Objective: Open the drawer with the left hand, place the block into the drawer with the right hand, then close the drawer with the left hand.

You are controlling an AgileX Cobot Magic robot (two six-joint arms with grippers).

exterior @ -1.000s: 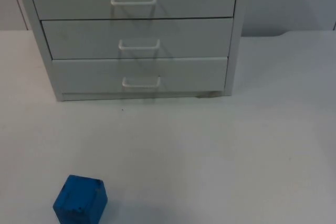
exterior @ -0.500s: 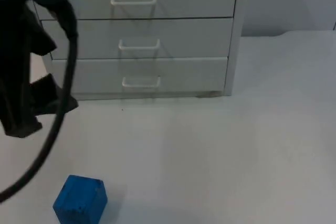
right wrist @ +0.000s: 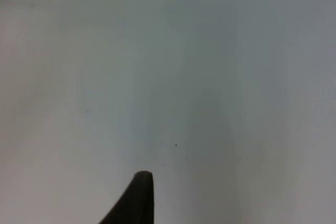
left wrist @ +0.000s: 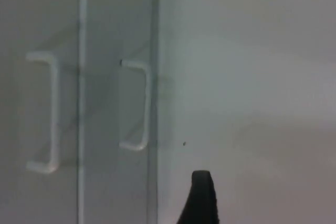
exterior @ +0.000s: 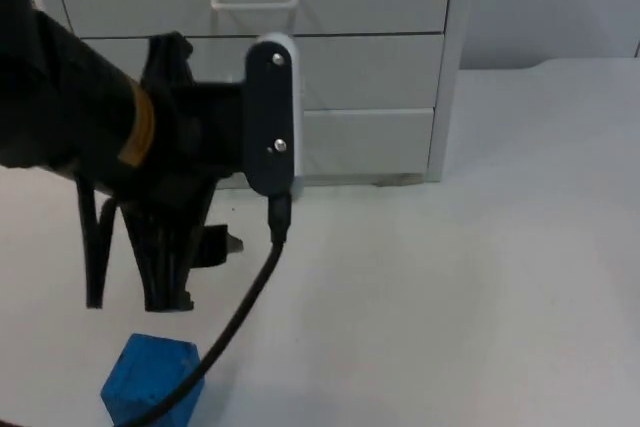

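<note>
Before closed drawers (exterior: 370, 72), left tool (exterior: 140, 272) above block (exterior: 150, 387).

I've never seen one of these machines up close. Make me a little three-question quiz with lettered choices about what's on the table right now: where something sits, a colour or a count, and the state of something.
1. Where is the block?
A. Inside a drawer
B. On the table, in front of the cabinet
C. On top of the cabinet

2. What colour is the block?
A. Red
B. Yellow
C. Blue

3. How do the drawers that show stand?
A. Shut
B. One pulled far out
C. Taken off

Answers:
1 B: the block lies on the table, with the cabinet farther back.
2 C: its faces are plainly blue.
3 A: the drawer fronts sit flush, while the left tool hangs in front of them.
</note>
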